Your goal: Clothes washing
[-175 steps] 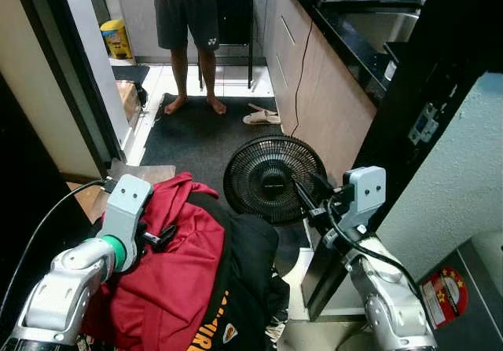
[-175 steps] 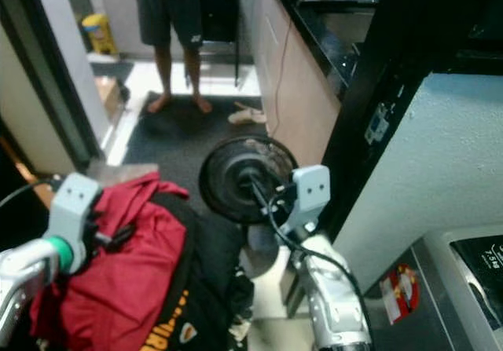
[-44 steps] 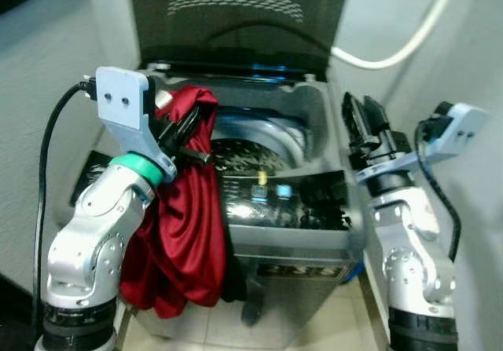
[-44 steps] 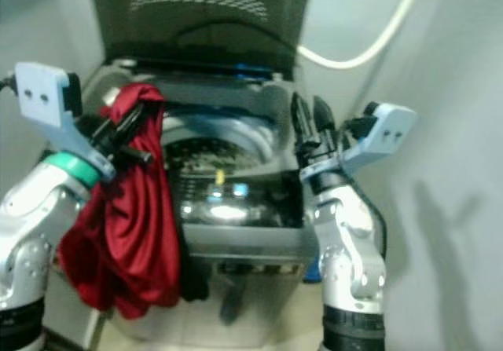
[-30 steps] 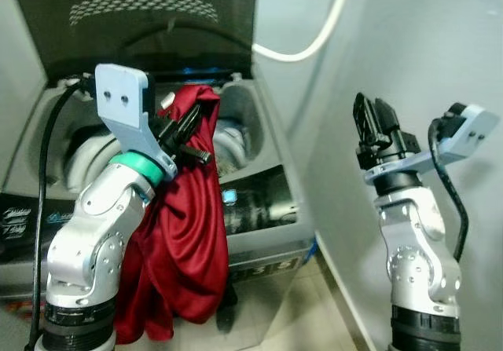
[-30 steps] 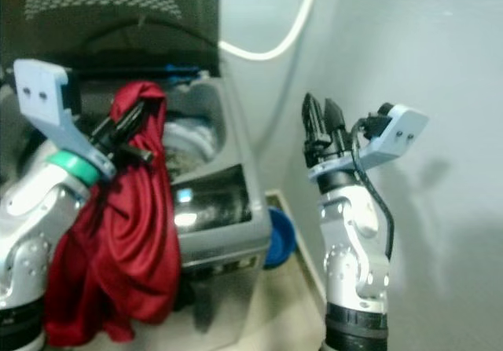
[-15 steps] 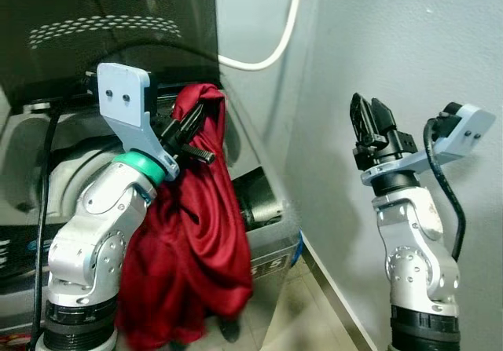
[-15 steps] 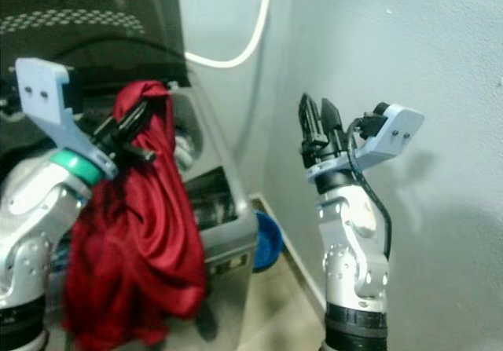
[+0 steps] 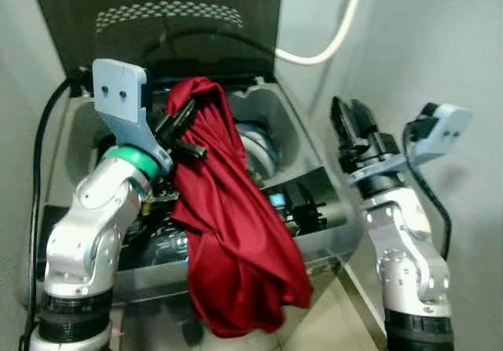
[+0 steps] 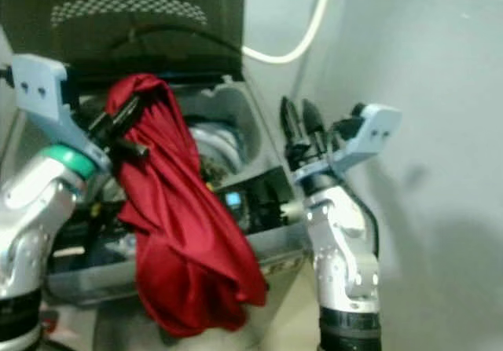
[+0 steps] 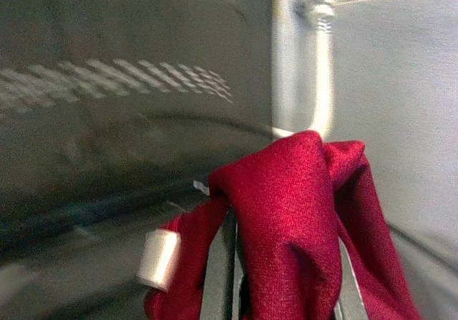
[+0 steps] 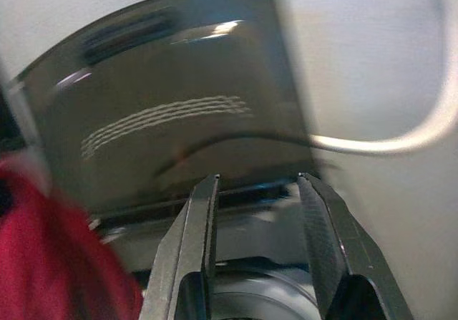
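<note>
A top-loading washing machine (image 9: 314, 233) stands before me with its dark lid (image 9: 165, 21) raised. My left gripper (image 9: 182, 123) is shut on a red garment (image 9: 236, 233), held up over the machine's left side. The cloth hangs down across the drum opening and past the front panel. In the left wrist view the red garment (image 11: 300, 220) bunches over the fingers. My right gripper (image 9: 350, 117) is raised at the machine's right edge, open and holding nothing. The right wrist view has its two fingers (image 12: 197, 255) apart, facing the lid.
A white hose (image 9: 330, 45) curves along the grey wall behind the machine. A plain wall (image 9: 456, 45) closes in tight on the right. Lit control buttons (image 9: 277, 200) show on the machine's front panel.
The view has swung back to the left, so the machine sits in front again. The red garment has swung out to the right over the drum. Both grippers hold the same pose.
</note>
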You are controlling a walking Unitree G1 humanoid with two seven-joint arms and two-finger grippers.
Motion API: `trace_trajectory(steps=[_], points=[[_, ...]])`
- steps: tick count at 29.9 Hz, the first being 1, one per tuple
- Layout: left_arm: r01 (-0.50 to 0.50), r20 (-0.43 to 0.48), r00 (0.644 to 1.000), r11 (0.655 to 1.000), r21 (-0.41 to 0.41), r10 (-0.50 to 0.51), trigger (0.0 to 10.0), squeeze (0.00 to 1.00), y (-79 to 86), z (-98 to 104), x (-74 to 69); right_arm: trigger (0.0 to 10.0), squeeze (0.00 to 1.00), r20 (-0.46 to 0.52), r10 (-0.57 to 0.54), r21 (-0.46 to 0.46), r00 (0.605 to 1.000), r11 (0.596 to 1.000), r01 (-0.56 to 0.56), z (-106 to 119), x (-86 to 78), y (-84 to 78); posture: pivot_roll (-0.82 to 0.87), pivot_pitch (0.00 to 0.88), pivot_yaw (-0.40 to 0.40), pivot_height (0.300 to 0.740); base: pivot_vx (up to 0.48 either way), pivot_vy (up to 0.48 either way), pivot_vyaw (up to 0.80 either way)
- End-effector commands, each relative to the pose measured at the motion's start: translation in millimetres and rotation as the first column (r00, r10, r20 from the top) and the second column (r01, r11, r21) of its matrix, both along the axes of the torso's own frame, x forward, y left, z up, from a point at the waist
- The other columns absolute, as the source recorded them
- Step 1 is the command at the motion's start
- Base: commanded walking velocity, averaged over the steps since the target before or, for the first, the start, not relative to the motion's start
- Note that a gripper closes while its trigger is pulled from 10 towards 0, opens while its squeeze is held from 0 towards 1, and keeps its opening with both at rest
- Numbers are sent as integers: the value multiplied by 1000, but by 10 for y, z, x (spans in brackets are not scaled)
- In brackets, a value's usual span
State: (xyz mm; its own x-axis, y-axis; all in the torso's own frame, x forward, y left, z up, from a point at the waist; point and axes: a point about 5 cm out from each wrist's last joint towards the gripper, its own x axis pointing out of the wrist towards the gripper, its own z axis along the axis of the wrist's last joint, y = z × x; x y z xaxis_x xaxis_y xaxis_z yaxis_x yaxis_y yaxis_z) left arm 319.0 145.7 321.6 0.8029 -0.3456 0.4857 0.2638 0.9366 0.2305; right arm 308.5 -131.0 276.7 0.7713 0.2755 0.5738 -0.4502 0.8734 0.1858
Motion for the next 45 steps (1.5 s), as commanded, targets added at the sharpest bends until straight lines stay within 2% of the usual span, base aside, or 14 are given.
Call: trace_trajectory(steps=[1, 8, 11, 13, 15, 17, 19, 20, 27, 30, 31, 33, 37, 45], points=[[-35, 124, 992, 998, 56, 28, 10000, 0, -70, 131, 9, 10000, 0, 66, 19, -42, 998, 999, -16, 96, -21, 57, -31, 56, 24, 740, 0, 0, 0], [-104, 274, 959, 989, 101, 73, 10000, 0, -125, 418, 155, 10000, 0, 155, 15, -73, 988, 997, -3, 297, 2, 130, -36, 64, 21, 740, 0, 0, 0], [-363, 493, 847, 893, 268, 196, 10000, 0, -117, 634, 296, 10000, 0, 199, -28, -39, 980, 999, 37, 397, -54, 64, -50, 76, 33, 740, 0, 0, 0], [-345, 437, 879, 889, 301, 193, 10000, 0, -103, 587, 391, 10000, 0, 198, -36, -35, 979, 998, 44, 391, -64, 47, -50, 76, 33, 740, 0, 0, 0], [-46, -10, 999, 954, 297, 51, 10000, 0, -126, 180, 590, 10000, 0, 177, -47, -39, 983, 998, 55, 322, -77, 33, -56, 81, 41, 740, 0, 0, 0], [229, -275, 947, 948, 220, -165, 10000, 0, -214, -122, 546, 10000, 0, 163, -52, -47, 985, 997, 60, 267, -85, 27, -59, 86, 46, 740, 0, 0, 0], [273, -290, 934, 939, 208, -208, 10000, 0, -228, -151, 513, 10000, 0, 162, -53, -49, 985, 997, 61, 257, -85, 27, -59, 86, 46, 740, 0, 0, 0], [292, -257, 938, 931, 219, -233, 10000, 1000, -227, -133, 452, 10000, 0, 158, -54, -49, 986, 997, 62, 246, -84, 23, -58, 90, 44, 740, 0, 0, 0], [268, 40, 958, 937, 225, -284, 10000, 1000, -178, 71, 61, 10000, 0, 137, -29, -47, 990, 998, 36, 205, -52, 62, -23, 91, 30, 740, 0, 0, 0], [297, 56, 947, 930, 218, -316, 10000, 922, -180, 101, -63, 10000, 0, 133, -22, -47, 991, 999, 28, 198, -49, 74, -14, 92, 25, 740, 0, 0, 0], [348, 28, 931, 908, 231, -364, 10000, 0, -177, 85, -170, 10000, 0, 130, -16, -48, 991, 999, 22, 192, -45, 83, -10, 93, 21, 740, 0, 0, 0], [388, 1, 916, 889, 241, -400, 10000, 0, -177, 70, -248, 10000, 0, 128, -12, -49, 992, 999, 19, 187, -42, 90, -10, 93, 21, 740, 0, 0, 0], [566, -214, 824, 771, 292, -524, 10000, 0, -78, -188, -582, 10000, 0, 114, 2, -54, 993, 999, 4, 154, -30, 113, 7, 98, 11, 740, 0, 0, 0], [571, -226, 821, 766, 295, -524, 10000, 0, -63, -225, -659, 10000, 0, 114, 4, -54, 994, 999, 2, 149, -29, 115, 7, 98, 11, 740, 0, 0, 0]])
